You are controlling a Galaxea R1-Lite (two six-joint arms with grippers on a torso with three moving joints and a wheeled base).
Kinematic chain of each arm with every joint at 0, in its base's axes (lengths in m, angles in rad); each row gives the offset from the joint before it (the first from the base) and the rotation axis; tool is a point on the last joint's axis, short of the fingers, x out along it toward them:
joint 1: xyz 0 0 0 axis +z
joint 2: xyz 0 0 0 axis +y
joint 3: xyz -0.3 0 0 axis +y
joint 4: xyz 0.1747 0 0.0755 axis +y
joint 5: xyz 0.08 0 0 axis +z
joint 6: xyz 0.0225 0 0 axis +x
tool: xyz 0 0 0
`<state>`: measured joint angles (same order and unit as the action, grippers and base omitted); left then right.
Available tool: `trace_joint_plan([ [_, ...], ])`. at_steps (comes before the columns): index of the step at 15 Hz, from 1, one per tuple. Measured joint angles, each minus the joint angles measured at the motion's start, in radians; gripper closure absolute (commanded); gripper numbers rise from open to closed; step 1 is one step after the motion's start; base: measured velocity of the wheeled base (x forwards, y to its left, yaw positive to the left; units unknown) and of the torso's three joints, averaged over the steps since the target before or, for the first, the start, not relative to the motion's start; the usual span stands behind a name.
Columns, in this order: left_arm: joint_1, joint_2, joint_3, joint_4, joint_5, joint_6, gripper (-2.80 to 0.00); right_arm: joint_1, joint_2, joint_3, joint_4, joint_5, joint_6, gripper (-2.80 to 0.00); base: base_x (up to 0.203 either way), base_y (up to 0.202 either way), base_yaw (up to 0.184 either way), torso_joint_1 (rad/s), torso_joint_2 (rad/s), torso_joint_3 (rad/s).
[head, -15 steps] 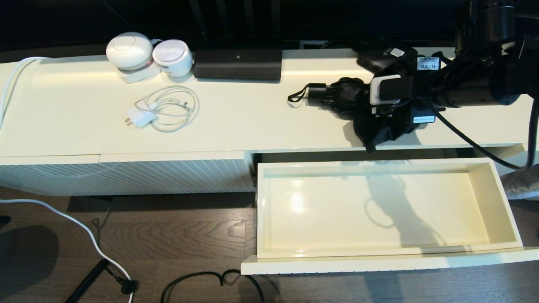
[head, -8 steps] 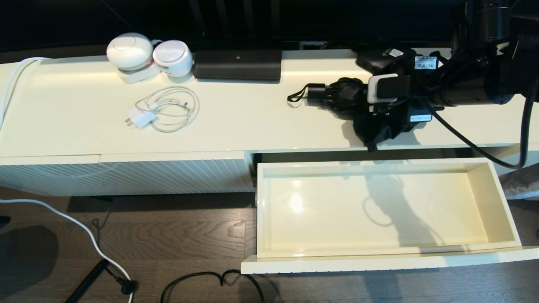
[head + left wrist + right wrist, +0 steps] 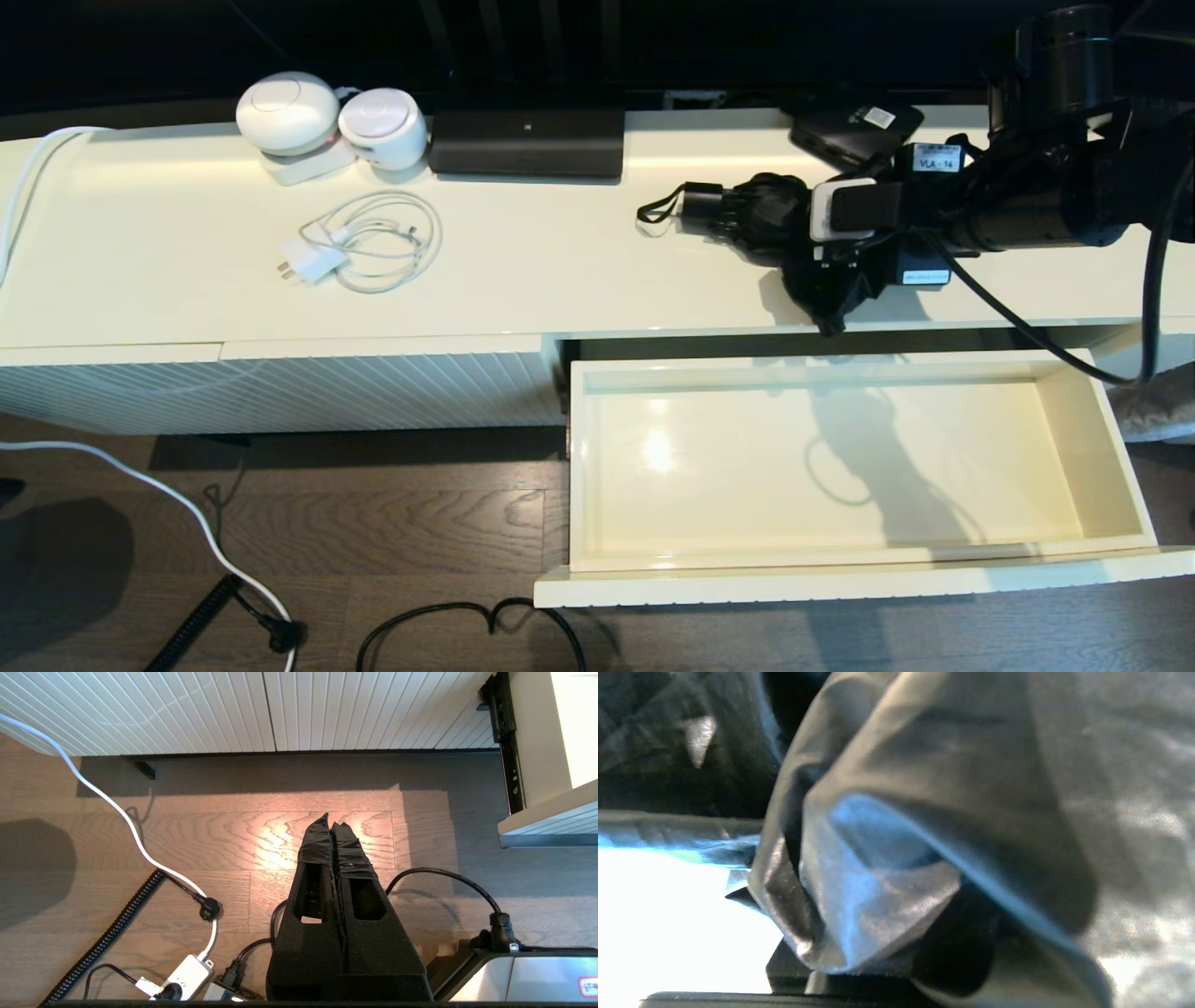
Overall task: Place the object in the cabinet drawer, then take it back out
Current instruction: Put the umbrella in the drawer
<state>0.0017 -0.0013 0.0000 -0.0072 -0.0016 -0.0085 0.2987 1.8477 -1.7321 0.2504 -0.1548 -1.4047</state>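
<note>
The object, a black folding umbrella (image 3: 761,213), lies on the cream cabinet top, its short handle (image 3: 702,203) and wrist loop (image 3: 656,213) pointing left. My right gripper (image 3: 834,266) is pressed down into the bunched fabric at the umbrella's right end, near the top's front edge. In the right wrist view, dark umbrella fabric (image 3: 924,765) fills the picture. The cabinet drawer (image 3: 1116,467) stands pulled out below, with nothing inside. My left gripper (image 3: 331,820) hangs shut and empty over the wooden floor, left of the drawer (image 3: 551,816).
On the cabinet top are a flat black box with a white label (image 3: 854,126), a long black device (image 3: 527,142), two white round devices (image 3: 288,110) (image 3: 381,123) and a white charger with coiled cable (image 3: 369,245). Cables (image 3: 187,509) lie on the floor.
My right arm has sunk a little lower and nearer onto the umbrella, and the loose fabric under it has drawn in. The handle and drawer have not moved.
</note>
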Motion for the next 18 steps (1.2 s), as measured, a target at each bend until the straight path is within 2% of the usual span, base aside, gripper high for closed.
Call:
trace_joint_plan([
  [7, 0.0, 0.0, 0.0, 0.0, 0.0, 0.0, 0.0, 0.005, -0.042, 0.032, 0.019, 0.002, 0.0, 0.0, 0.0, 0.0, 0.0, 0.0, 0.0, 0.0],
  [13, 0.001, 0.0, 0.0, 0.0, 0.0, 0.0, 0.0, 0.01, -0.161, 0.095, 0.079, 0.001, 0.043, 0.0, 0.0, 0.0, 0.0, 0.0, 0.0, 0.0],
  [18, 0.0, 0.0, 0.0, 0.0, 0.0, 0.0, 0.0, 0.039, -0.315, 0.259, 0.105, 0.001, 0.072, 0.0, 0.0, 0.0, 0.0, 0.0, 0.0, 0.0],
])
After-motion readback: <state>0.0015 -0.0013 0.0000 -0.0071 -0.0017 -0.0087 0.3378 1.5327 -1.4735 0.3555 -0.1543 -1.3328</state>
